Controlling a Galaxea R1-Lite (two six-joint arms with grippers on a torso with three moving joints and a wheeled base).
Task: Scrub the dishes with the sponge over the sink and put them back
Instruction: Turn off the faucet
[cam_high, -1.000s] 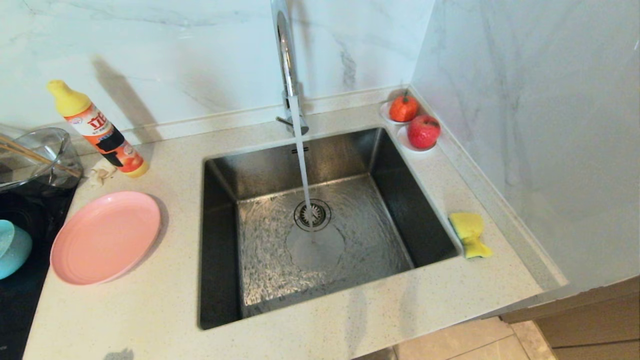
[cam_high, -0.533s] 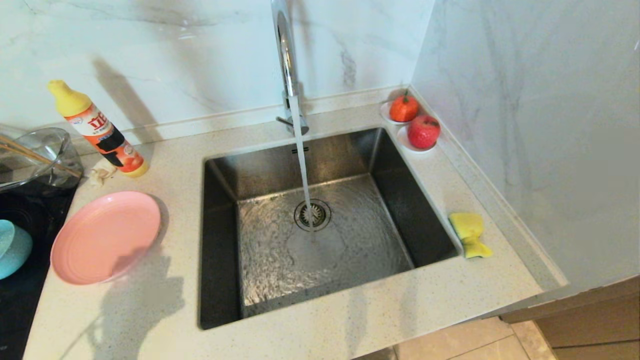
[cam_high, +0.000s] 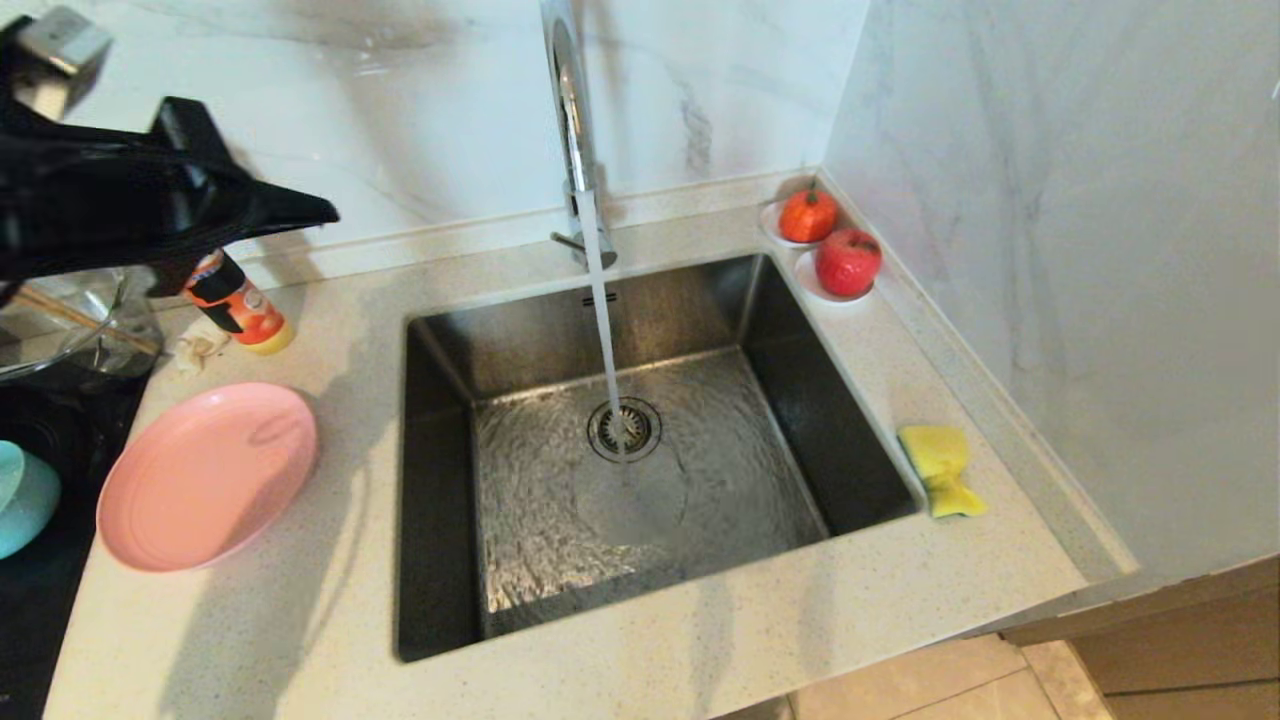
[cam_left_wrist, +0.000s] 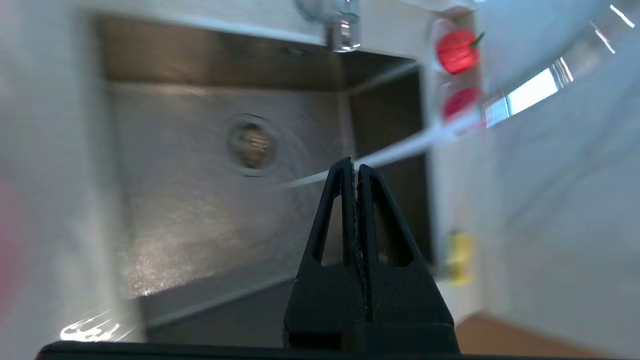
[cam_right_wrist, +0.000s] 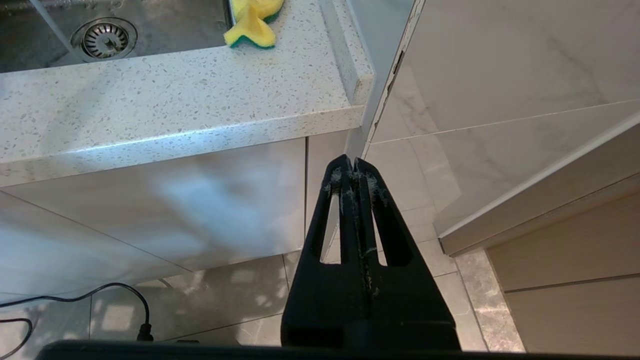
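Note:
A pink plate (cam_high: 205, 475) lies on the counter left of the steel sink (cam_high: 440, 480). At the far left edge a teal bowl (cam_high: 25, 500) rests on a black surface. The yellow sponge (cam_high: 940, 468) sits on the counter right of the sink, and its green underside shows on the sponge (cam_right_wrist: 251, 20) in the right wrist view. My left gripper (cam_high: 325, 210) is shut and empty, high above the counter's back left, pointing toward the tap (cam_high: 572, 120). Above and beyond the counter's front edge, over the floor, my right gripper (cam_right_wrist: 354, 165) hangs shut and empty.
Water runs from the tap onto the drain strainer (cam_high: 624, 429). A detergent bottle (cam_high: 240, 305) and a glass bowl (cam_high: 75, 320) stand at the back left, partly behind my left arm. Two red fruits (cam_high: 846, 262) sit in the back right corner by the marble side wall (cam_high: 1080, 250).
My left arm has swung up into the head view at the top left, now covering the top of the detergent bottle. Nothing else has moved.

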